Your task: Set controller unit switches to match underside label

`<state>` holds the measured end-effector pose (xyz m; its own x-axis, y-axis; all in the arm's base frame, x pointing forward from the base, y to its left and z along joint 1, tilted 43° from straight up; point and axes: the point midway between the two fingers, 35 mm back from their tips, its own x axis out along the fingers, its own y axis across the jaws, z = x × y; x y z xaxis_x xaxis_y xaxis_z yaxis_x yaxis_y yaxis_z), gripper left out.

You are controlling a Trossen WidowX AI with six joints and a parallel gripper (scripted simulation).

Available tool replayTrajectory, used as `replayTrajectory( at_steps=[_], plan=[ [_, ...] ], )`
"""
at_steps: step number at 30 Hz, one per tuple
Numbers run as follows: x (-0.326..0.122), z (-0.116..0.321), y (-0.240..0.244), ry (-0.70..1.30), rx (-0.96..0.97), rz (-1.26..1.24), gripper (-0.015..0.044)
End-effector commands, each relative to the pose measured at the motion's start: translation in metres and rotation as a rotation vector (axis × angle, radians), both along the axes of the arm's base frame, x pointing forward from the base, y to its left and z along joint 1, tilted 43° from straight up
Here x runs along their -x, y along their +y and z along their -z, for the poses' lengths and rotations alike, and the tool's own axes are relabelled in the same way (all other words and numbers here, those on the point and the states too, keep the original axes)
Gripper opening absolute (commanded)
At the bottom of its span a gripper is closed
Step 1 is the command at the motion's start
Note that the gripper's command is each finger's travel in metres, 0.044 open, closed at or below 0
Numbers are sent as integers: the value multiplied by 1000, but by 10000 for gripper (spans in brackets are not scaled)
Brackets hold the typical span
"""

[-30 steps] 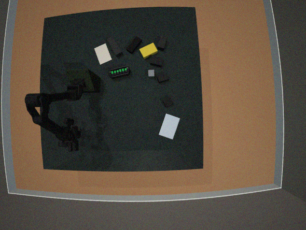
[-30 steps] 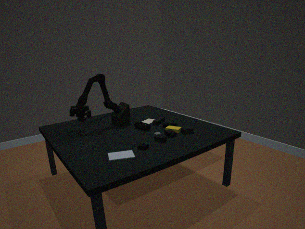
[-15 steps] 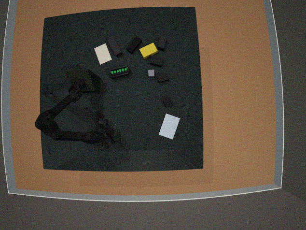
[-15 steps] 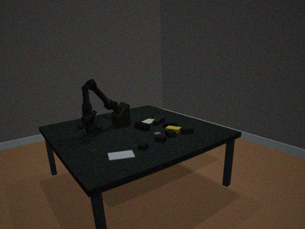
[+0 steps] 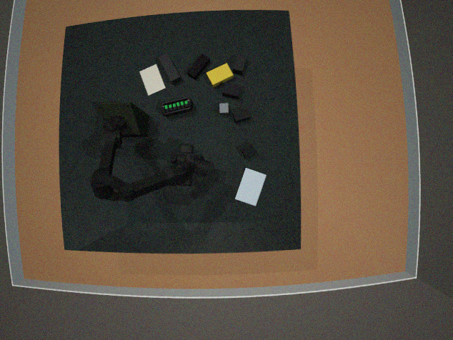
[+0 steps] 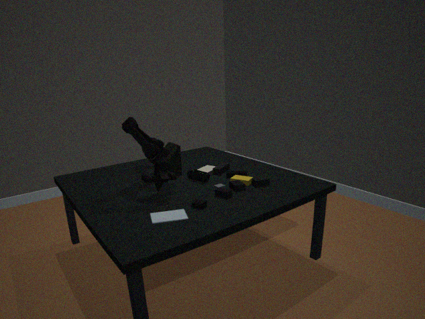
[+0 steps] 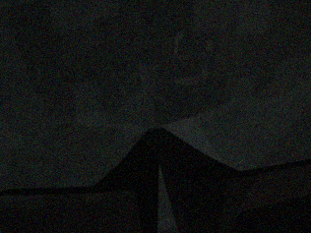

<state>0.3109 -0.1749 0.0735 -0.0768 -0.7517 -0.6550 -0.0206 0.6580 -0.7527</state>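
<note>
The dark grey controller unit (image 5: 177,111) (image 6: 198,175) sits on the dark bench (image 5: 109,230) (image 6: 112,209), switches facing up. A row of six rocker switches shows green ends toward the top of the top view. I cannot tell which ends are pressed down. The underside label is hidden. My gripper (image 6: 158,188) (image 7: 155,135) is shut and empty, its fingertips together and pointing down above the bench. In the top view it is below the unit, apart from it.
A cream card (image 5: 152,79) and a long grey block (image 5: 169,68) lie behind the unit. A yellow block (image 5: 219,74) (image 6: 241,179), a small grey square (image 5: 223,108) and several dark modules lie to the right. A white sheet (image 5: 250,186) (image 6: 168,216) lies at lower right.
</note>
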Motion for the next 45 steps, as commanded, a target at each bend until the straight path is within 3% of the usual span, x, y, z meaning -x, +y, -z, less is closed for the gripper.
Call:
replayTrajectory(
  at_steps=[1, 9, 18, 45],
  plan=[
    [-24, 35, 52, 24, -25, -53, 0],
    [-33, 116, 181, 64, 6, -157, 0],
    [34, 205, 297, 51, 160, -292, 0],
    [38, 233, 284, 44, 172, -306, 0]
  ],
)
